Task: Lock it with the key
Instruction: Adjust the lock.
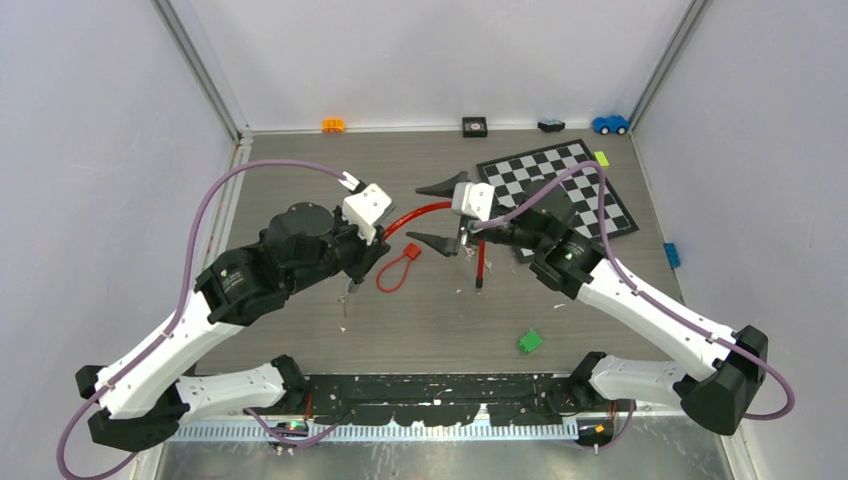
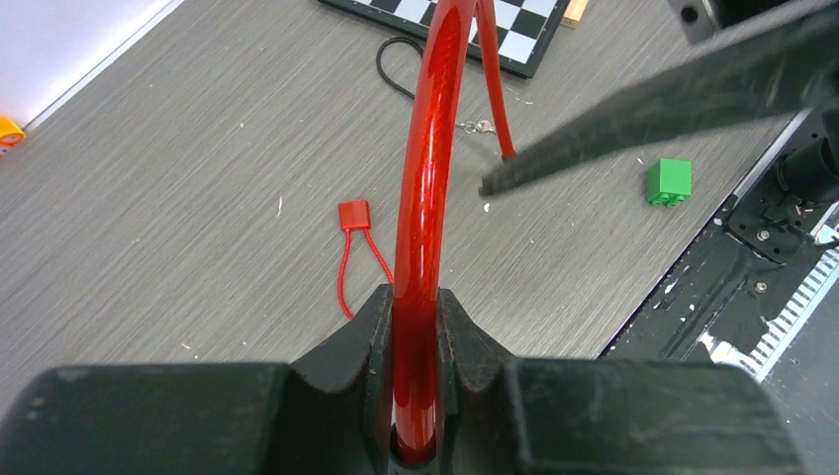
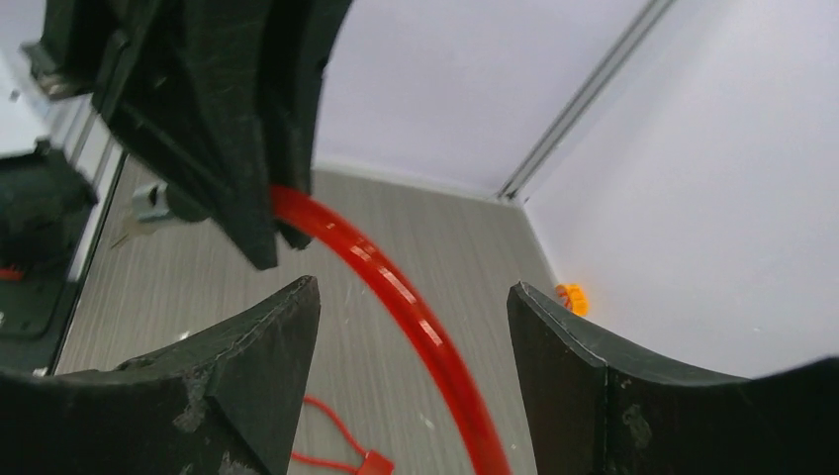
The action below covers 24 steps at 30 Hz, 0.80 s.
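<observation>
The lock shows as a glossy red cable (image 1: pixel 425 210) arching above the table, its free end (image 1: pixel 479 280) hanging down to the wood. My left gripper (image 1: pixel 378 240) is shut on one end of that cable (image 2: pixel 425 178), which runs up from between its jaws (image 2: pixel 414 297). My right gripper (image 1: pixel 438 213) is open, a finger on each side of the cable (image 3: pixel 396 287) without touching it (image 3: pixel 411 289). A small silvery piece (image 3: pixel 148 203) hangs under the left gripper; I cannot tell whether it is the key.
A red loop tag (image 1: pixel 398 265) lies under the cable. A green brick (image 1: pixel 530 341) sits near the front, a chessboard (image 1: pixel 570 195) at back right. Small toys line the back wall: orange (image 1: pixel 333 125), black (image 1: pixel 475 126), blue car (image 1: pixel 610 124).
</observation>
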Each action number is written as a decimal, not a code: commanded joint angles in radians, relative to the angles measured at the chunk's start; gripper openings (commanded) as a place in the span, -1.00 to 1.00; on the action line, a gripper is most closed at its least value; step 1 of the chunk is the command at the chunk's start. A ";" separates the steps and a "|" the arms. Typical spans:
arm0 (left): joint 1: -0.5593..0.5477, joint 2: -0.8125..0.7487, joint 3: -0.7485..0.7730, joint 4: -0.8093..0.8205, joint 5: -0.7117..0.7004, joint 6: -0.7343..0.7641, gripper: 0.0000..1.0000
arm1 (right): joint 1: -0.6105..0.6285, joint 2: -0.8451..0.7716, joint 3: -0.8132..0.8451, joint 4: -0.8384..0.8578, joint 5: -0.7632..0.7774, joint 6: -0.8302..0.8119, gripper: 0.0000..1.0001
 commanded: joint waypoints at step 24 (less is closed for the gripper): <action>-0.004 -0.086 -0.042 0.156 0.253 0.059 0.49 | 0.052 -0.040 0.112 -0.378 0.095 -0.487 -0.98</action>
